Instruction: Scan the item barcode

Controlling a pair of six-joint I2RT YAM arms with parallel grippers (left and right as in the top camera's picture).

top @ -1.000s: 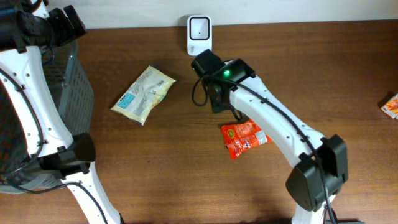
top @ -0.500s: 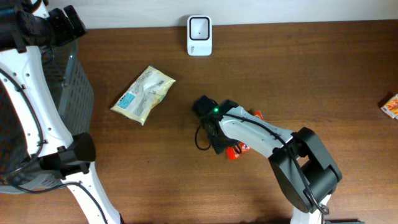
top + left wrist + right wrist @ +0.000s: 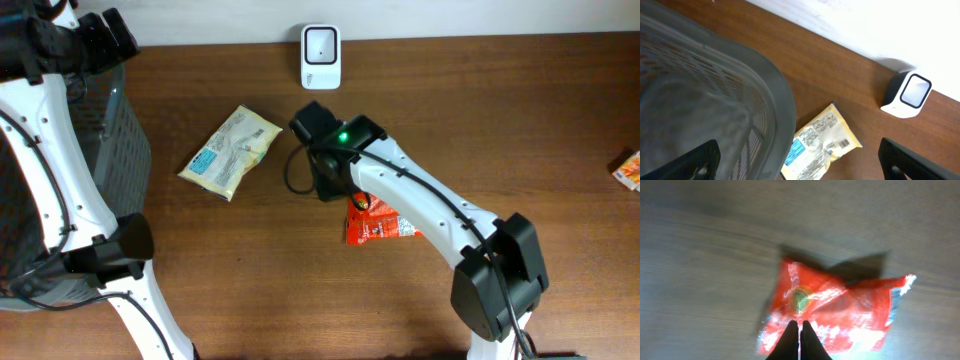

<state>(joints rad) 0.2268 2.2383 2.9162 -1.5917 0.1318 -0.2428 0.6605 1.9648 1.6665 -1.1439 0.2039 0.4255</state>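
A red snack packet (image 3: 840,315) lies crumpled under my right gripper (image 3: 800,326), whose fingers are shut above it; its shadow falls on the wood behind it. From above, the red packet (image 3: 378,224) lies partly under the right arm, just below the right gripper (image 3: 333,186). The white barcode scanner (image 3: 320,55) stands at the table's back edge, also visible as the scanner (image 3: 907,94) in the left wrist view. My left gripper (image 3: 801,162) is open wide and empty, high above the basket rim.
A pale yellow packet (image 3: 230,152) lies left of centre, next to a grey mesh basket (image 3: 112,150) at the left edge. A small orange item (image 3: 628,170) sits at the far right edge.
The right gripper dropped onto the red packet, shut, then rose and moved back-left; the packet shifted left with it. The left arm has not moved.
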